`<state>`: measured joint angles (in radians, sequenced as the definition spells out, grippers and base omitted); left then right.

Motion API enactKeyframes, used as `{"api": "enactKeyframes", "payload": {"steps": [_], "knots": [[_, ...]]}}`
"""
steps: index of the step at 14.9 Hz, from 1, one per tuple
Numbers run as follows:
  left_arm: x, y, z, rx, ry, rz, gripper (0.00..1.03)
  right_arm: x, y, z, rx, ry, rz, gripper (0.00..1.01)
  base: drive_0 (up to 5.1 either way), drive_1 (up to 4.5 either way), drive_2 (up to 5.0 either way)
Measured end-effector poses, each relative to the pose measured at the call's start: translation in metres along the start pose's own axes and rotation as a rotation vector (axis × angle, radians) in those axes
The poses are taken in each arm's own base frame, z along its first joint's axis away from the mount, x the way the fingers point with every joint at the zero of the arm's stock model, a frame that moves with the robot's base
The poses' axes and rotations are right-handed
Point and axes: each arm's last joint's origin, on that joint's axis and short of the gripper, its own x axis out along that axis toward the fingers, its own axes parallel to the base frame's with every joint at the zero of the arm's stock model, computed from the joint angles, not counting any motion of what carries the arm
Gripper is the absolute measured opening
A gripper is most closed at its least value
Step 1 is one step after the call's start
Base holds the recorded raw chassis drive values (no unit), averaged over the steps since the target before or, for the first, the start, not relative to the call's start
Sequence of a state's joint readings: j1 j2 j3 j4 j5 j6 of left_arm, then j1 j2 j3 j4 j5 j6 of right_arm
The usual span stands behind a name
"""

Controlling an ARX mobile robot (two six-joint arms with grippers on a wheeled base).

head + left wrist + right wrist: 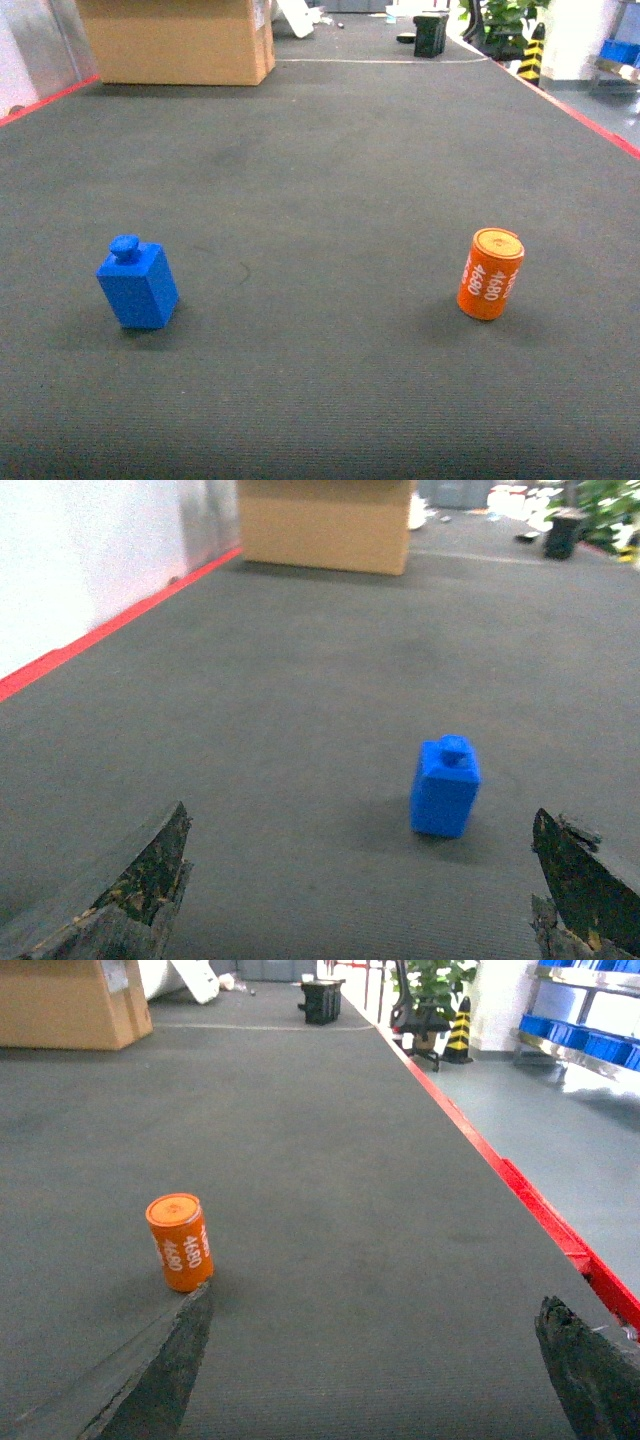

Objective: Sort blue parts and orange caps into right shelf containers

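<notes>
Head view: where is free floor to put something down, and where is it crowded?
Free: the wide carpet between the blue part and the orange cap, and the stretch from them up to the cardboard box. Crowded only at the far end, around the box and the black bin.

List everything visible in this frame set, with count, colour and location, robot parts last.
blue part: 1, bright blue, upright on the dark carpet, left side of the head view
orange cap: 1, orange with white print, upright on the carpet, right side
cardboard box: 1, brown, far left
blue bins: several, blue, on a shelf at far right
striped cone: 1, yellow and black, far right
left gripper: fingers spread wide, dark, nothing between
right gripper: fingers spread wide, dark, nothing between
</notes>
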<state>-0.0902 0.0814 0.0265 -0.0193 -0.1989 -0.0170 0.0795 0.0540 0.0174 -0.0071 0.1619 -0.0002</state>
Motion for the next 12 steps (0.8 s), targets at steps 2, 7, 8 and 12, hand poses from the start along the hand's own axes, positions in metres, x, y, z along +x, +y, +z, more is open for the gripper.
{"api": "enactKeyframes", "payload": {"steps": [2,7,8,12], "knots": [[0.019,-0.016,0.009,0.015,0.024,0.122,0.98,0.012,0.018,0.001,-0.016,0.027,-0.034,0.98,0.0,0.00,0.0],[0.135,-0.058,0.026,-0.030,0.071,0.010,0.98,0.116,0.067,0.016,0.043,0.008,0.107,0.98,0.0,0.00,0.0],[0.152,-0.063,0.017,-0.034,0.119,0.002,0.98,0.137,0.078,0.005,0.032,0.073,0.127,0.98,0.0,0.00,0.0],[0.189,-0.079,0.005,-0.050,0.173,-0.031,0.98,0.188,0.107,-0.028,0.054,0.212,0.154,0.98,0.0,0.00,0.0]]}}
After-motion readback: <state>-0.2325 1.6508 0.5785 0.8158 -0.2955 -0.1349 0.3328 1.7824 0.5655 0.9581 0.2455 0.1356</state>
